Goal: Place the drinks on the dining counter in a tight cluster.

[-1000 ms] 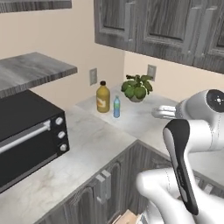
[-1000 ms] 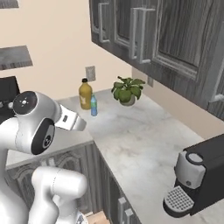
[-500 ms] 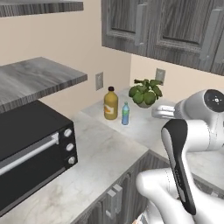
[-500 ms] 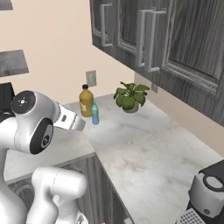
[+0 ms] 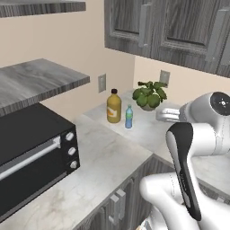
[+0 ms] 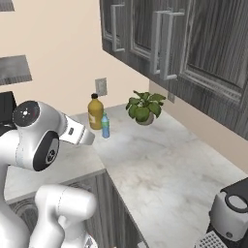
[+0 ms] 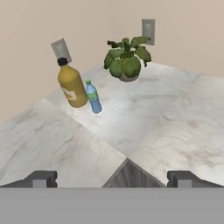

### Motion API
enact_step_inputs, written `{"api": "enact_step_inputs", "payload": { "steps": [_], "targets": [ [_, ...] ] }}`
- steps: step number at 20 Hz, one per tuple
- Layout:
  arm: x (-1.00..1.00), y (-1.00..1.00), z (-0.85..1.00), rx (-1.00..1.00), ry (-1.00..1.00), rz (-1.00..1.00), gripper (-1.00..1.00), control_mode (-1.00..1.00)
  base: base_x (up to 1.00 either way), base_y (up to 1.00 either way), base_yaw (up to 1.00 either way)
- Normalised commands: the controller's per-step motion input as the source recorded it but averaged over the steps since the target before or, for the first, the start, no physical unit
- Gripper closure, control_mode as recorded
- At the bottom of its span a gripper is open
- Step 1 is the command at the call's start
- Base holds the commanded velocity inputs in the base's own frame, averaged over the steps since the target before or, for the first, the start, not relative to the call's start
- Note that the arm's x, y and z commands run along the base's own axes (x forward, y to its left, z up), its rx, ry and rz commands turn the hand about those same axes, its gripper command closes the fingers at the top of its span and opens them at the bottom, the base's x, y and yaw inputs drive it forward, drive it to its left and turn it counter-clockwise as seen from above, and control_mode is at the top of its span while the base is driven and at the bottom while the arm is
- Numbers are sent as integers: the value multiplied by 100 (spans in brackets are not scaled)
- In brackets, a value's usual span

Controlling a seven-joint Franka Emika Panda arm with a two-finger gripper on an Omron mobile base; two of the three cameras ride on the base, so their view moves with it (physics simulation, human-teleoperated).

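From my station I read the counter from left to right: the black oven point(image 5: 33, 155) sits at the left end, then the juice jug point(image 5: 114, 106), then the water bottle point(image 5: 129, 117), then the potted plant point(image 5: 148, 95) in the corner. The jug and the water bottle stand upright, just beside each other and near the back wall under an outlet point(image 5: 102, 82); I judge this to be their storage spot, since the surface is an L-shaped marble counter point(image 6: 160, 160) under wall cabinets, not the dining counter where they belong. The gripper point(image 7: 111, 178) is spread wide and empty, well apart from both bottles, pointed toward them, which suits an approach for a first pickup. Count: one jug, one water bottle, one plant, two outlets, one oven. At the far right end stands one coffee machine point(image 6: 232, 215).
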Motion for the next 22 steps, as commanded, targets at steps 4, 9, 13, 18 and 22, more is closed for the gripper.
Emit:
{"api": "enact_step_inputs", "payload": {
  "steps": [4,9,13,18,22],
  "targets": [
    [0,0,0,0,0,0,-100,100,3,0,0],
    [57,0,6,-4,9,7,-100,-100,0,0,0],
    [77,2,13,-11,21,12,-100,-100,0,0,0],
    [71,1,1,-12,21,12,-100,-100,0,0,0],
    [94,8,-72,0,0,21,-100,-100,0,0,0]
  ]
}}
